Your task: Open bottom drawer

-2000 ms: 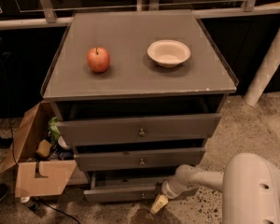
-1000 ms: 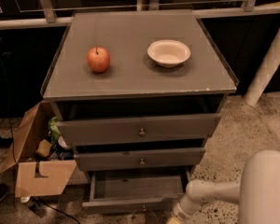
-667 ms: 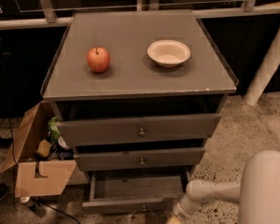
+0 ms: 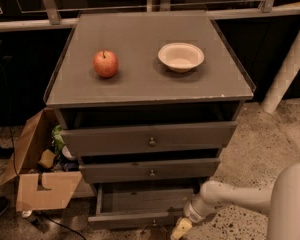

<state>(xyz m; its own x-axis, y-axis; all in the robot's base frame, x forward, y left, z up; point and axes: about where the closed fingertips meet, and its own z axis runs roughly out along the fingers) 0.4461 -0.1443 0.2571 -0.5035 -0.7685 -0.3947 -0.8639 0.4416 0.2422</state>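
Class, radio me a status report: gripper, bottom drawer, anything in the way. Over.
Gripper low, by right front corner of bottom drawer. Drawer pulled out, inside showing. Cardboard box on the floor to its left, not in front.

The apple [image 4: 105, 63] lies at nine o'clock of the bowl [image 4: 180, 56] on the counter [image 4: 140, 86]; the gripper [image 4: 181, 228] sits at four o'clock of the bottom drawer [image 4: 125, 218].

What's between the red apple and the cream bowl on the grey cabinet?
Only bare cabinet top, in the camera view, between round red apple and shallow cream bowl. The claw sits low by the right front corner of the open grey bottom drawer.
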